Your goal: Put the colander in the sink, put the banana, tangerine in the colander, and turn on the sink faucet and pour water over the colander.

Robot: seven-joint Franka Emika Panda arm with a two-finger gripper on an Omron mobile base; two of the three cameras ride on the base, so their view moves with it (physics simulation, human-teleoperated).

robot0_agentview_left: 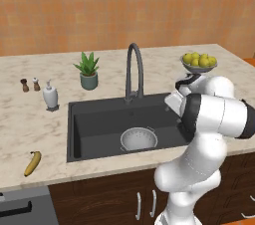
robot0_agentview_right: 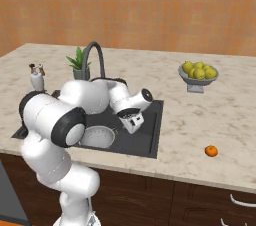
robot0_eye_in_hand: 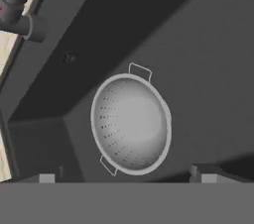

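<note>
Colander point(robot0_eye_in_hand: 131, 124) sits upright on the sink point(robot0_agentview_left: 99, 114) floor near its back wall, ready for fruit, so my fingers point(robot0_eye_in_hand: 126, 178) hang spread wide and empty above it, while the banana point(robot0_agentview_left: 33, 163) waits by the surface's front edge.

Kitchen, rendered: marble table point(robot0_agentview_left: 30, 124) with sink point(robot0_agentview_left: 99, 119), faucet point(robot0_agentview_left: 134, 69), dark cabinets point(robot0_agentview_left: 109, 199) below, fruit bowl point(robot0_agentview_left: 198, 62), plant point(robot0_agentview_left: 88, 70), shakers point(robot0_agentview_left: 30, 84), orange wall point(robot0_agentview_left: 124, 5).
</note>
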